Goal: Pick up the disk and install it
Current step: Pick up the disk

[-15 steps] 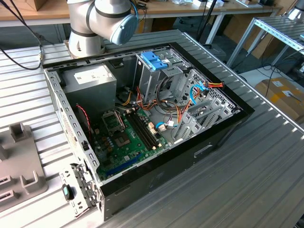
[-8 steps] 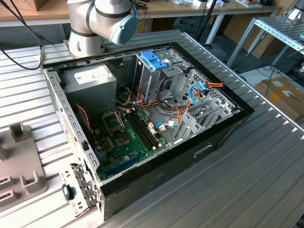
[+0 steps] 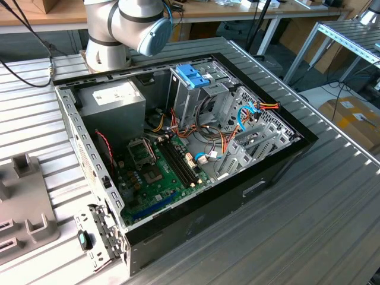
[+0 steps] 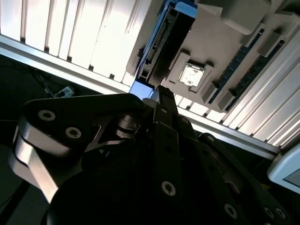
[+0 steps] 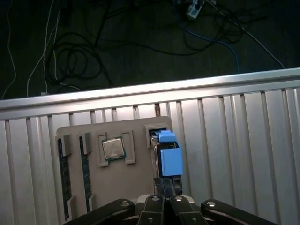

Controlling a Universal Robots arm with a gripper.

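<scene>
Gripper [image 5: 166, 183] nearest, dark linkage folded in. Jaws look drawn together, no gap seen between them, nothing held. Tips sit just short of the disk [image 5: 168, 159]; contact with its blue rail can't be judged.

Disk stands on edge in a slot of the grey tray [image 5: 136, 185], beside the processor [image 5: 113, 148] and memory sticks [image 5: 85, 164]. Tray lies on the ribbed table [image 5: 234, 154]. The open computer case [image 3: 219, 208] is well apart from it in the exterior view, with loose cables [image 3: 228, 139] near the metal cage.

Risks, as judged:
- closed jaws pushing down would strike the rail, not straddle it
- a grip on smooth plastic rails alone may slip
- an off-axis pull could bind the disk in its slot or drag the tray
- cables could snag the disk at the cage
</scene>
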